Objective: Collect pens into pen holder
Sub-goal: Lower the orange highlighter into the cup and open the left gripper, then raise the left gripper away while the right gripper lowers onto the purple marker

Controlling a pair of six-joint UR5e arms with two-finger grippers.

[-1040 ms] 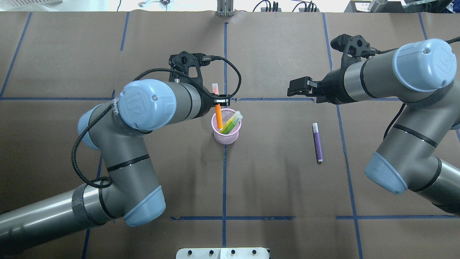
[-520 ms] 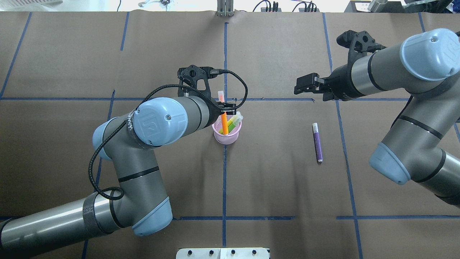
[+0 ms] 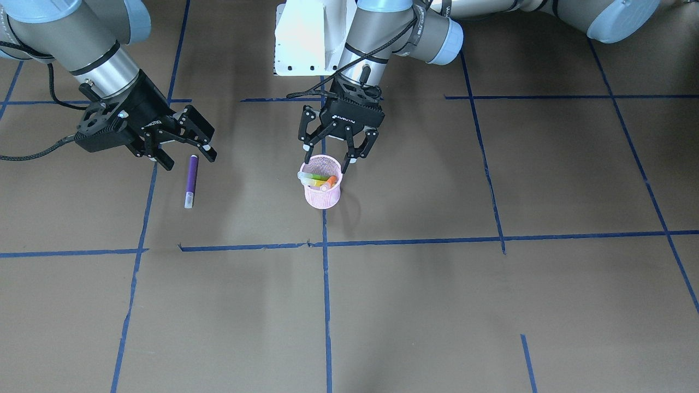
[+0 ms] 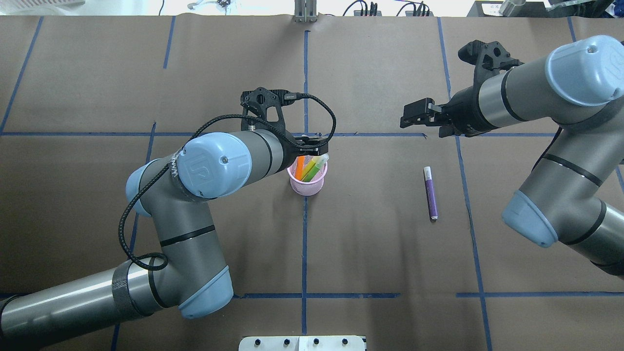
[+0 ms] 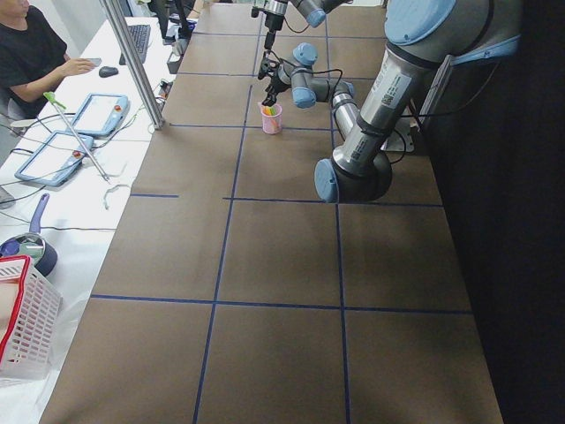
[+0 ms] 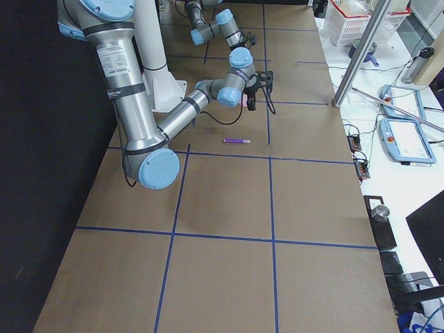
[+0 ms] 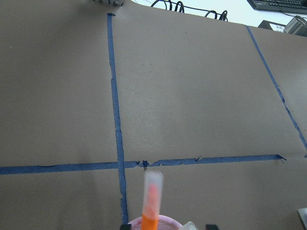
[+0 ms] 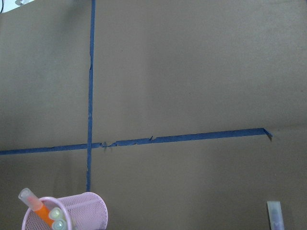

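Note:
The pink mesh pen holder (image 4: pixel 307 185) (image 3: pixel 322 195) stands at the table's centre, on a blue tape line. The orange pen (image 4: pixel 300 163) (image 3: pixel 330 183) (image 7: pixel 151 201) leans inside it beside the green pen (image 4: pixel 314 165) (image 3: pixel 314 177). Directly over the cup's rim my left gripper (image 3: pixel 327 159) (image 4: pixel 312 142) is open, touching no pen. The purple pen (image 4: pixel 431 192) (image 3: pixel 190 179) (image 6: pixel 236 141) lies flat on the table to the right. My right gripper (image 3: pixel 189 160) (image 4: pixel 408 117) hangs open in the air beyond that pen's capped end.
Blue tape lines (image 4: pixel 304 243) divide the brown table cover into squares. A white base plate (image 4: pixel 302 342) sits at the near edge. Cables and metal fixtures (image 4: pixel 304 12) line the far edge. A person sits at a side desk (image 5: pixel 35 53) with tablets.
My left gripper lowered the orange pen into the pink cup and opened, leaving the pen resting inside. My right arm drew back to the right a second ago and has since held still.

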